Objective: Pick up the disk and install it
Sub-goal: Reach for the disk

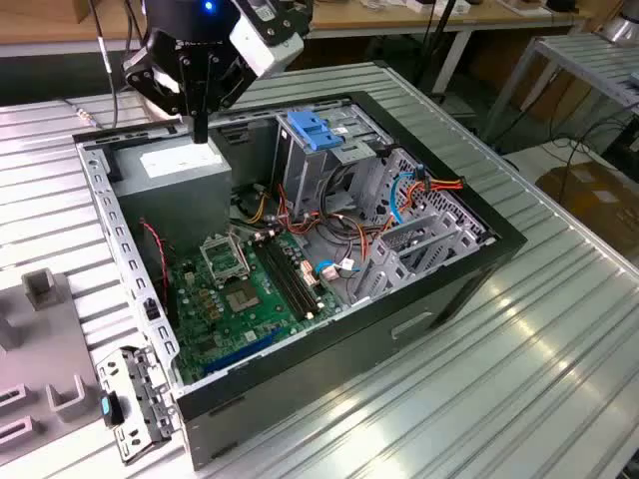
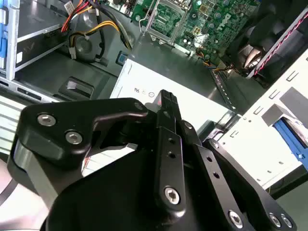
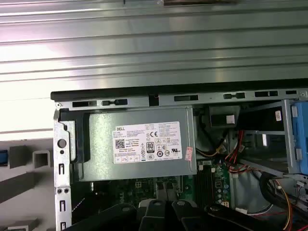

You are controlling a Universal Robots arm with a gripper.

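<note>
black fingers of the gripper (image 1: 201,132) hang pressed together with nothing between them, over the white sticker of the grey power supply (image 1: 185,185) in the upper left of the exterior view. whether the tips touch the box i cannot tell. in the second wrist view the gripper (image 2: 166,98) sits mid-frame, its linkages folded inward above that same sticker. the disk (image 2: 290,134) shows as a blue strip at the right edge of the second wrist view. i take the strip for one of its side rails. it appears again as a blue sliver (image 3: 2,157) at the far left edge of the first wrist view. there it lies outside the computer case (image 1: 399,319), beyond the perforated rear wall (image 3: 61,159) and past the grey blocks of a tray (image 1: 22,341). so the disk is well apart from the gripper, with the case wall between them. i judge the pick-up step not yet begun. a grasp would call for the fingers to part and for the gripper to stand over the tray, not the power supply, lined up across the disk's flat body. the drive cage (image 1: 310,178) under its blue bracket (image 1: 315,130), upper centre of the exterior view, looks like the place for the install.
</note>
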